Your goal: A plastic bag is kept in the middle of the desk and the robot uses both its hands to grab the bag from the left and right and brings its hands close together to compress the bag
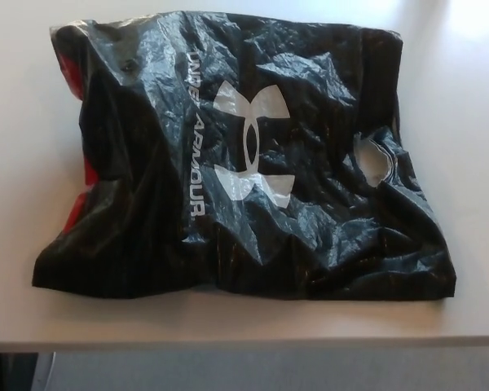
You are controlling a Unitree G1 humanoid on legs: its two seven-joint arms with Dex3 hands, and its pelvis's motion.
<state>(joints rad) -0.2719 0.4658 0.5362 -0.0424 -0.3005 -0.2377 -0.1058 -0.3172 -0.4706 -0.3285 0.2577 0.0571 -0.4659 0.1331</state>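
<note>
It looks like an office or lab. A plain white desk (473, 122) fills the view, its front edge above grey floor (269, 371).
</note>
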